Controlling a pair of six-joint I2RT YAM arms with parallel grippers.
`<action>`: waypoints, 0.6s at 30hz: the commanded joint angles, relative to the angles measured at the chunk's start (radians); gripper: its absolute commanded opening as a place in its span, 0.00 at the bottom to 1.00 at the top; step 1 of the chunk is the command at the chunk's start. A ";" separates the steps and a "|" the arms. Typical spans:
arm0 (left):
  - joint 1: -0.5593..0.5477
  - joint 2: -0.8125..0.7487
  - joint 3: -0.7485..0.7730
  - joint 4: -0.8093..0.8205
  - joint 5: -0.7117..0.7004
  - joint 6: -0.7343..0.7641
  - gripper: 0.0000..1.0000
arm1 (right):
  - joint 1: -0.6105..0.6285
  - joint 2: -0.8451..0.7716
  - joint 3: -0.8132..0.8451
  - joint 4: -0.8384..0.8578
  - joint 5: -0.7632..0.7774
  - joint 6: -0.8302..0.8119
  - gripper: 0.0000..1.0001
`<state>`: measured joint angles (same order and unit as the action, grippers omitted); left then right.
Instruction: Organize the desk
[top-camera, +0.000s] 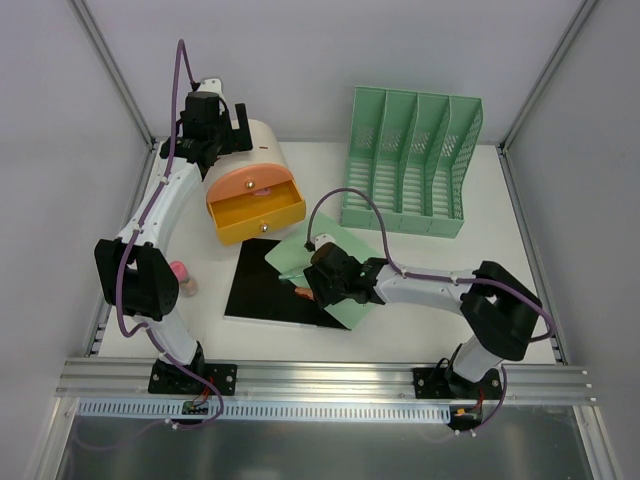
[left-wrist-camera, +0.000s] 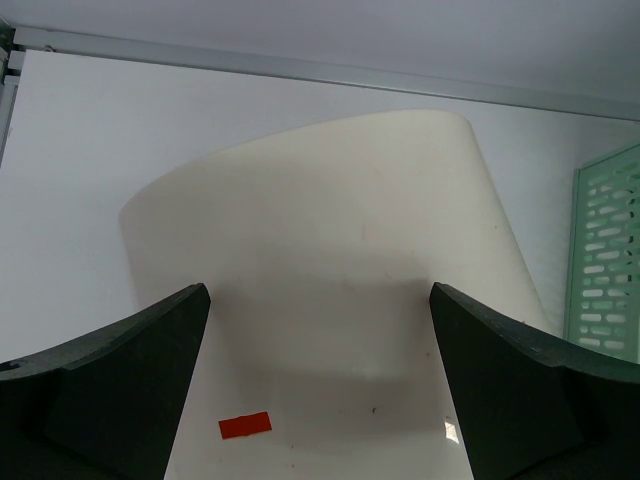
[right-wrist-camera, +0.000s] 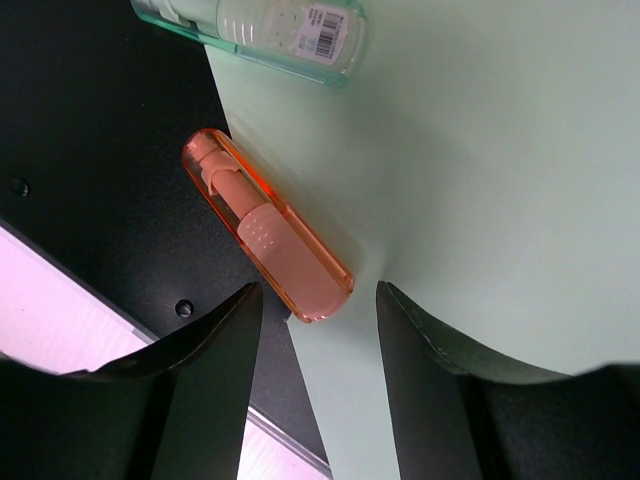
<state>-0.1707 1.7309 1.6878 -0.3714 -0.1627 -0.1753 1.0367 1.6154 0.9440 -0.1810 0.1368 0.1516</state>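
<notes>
The white desk (top-camera: 500, 245) holds a black sheet (top-camera: 265, 290) with a pale green sheet (top-camera: 340, 262) partly on it. An orange translucent tube (right-wrist-camera: 265, 240) lies across the edge of both sheets, and it also shows in the top view (top-camera: 301, 293). My right gripper (right-wrist-camera: 320, 295) is open just above the tube's near end, jaws on either side of it, not touching; in the top view the right gripper (top-camera: 310, 285) hovers over the sheets. My left gripper (left-wrist-camera: 320, 290) is open and empty over the cream top of the drawer unit (left-wrist-camera: 330, 250) at the back left (top-camera: 235, 135).
The drawer unit (top-camera: 255, 195) has its lower yellow drawer pulled out. A green file rack (top-camera: 405, 165) stands at the back right. A clear green bottle with a barcode (right-wrist-camera: 270, 25) lies beyond the tube. A small pink thing (top-camera: 180, 275) sits by the left arm.
</notes>
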 joint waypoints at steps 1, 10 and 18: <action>0.000 0.009 -0.022 -0.078 -0.008 0.016 0.95 | 0.008 0.027 0.022 0.037 -0.016 -0.017 0.54; 0.002 0.012 -0.020 -0.077 -0.006 0.016 0.95 | 0.013 0.060 0.021 0.066 -0.031 -0.009 0.53; 0.003 0.015 -0.017 -0.077 -0.006 0.016 0.95 | 0.036 0.052 0.038 0.052 -0.026 -0.026 0.52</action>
<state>-0.1707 1.7309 1.6878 -0.3714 -0.1627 -0.1753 1.0504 1.6619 0.9447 -0.1295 0.1230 0.1440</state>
